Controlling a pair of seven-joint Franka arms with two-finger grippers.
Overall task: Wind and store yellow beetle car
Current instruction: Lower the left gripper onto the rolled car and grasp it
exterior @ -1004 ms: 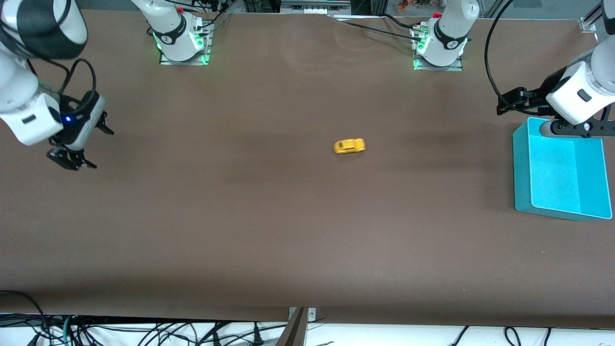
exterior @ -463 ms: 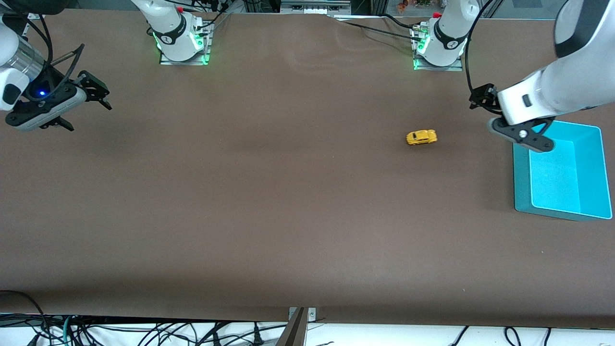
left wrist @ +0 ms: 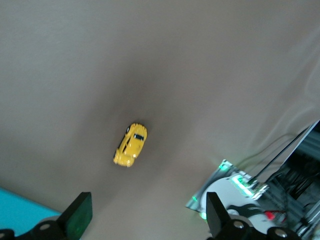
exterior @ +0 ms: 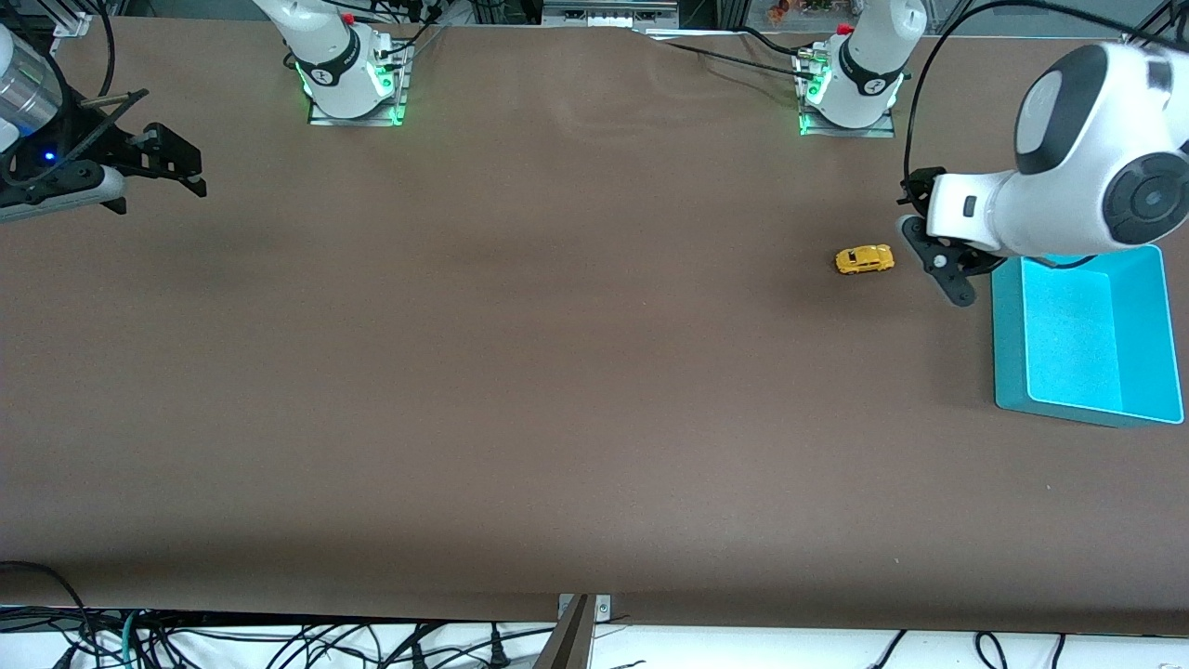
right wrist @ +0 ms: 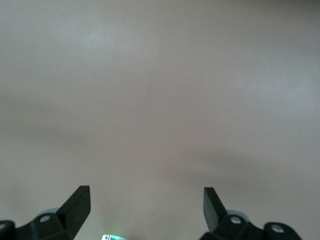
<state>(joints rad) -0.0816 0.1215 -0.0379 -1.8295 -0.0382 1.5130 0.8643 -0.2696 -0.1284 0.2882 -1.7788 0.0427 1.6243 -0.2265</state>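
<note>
Near the left arm's end of the table, the car sits on its wheels just beside the bin. The left hand hangs spread wide between them, probably lined up to grab it. The right hand waits, also released, over bare table at its own end.

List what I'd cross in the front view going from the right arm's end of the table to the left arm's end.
Right gripper, jaws open, over bare table → yellow beetle car → left gripper, jaws open → turquoise bin.
</note>
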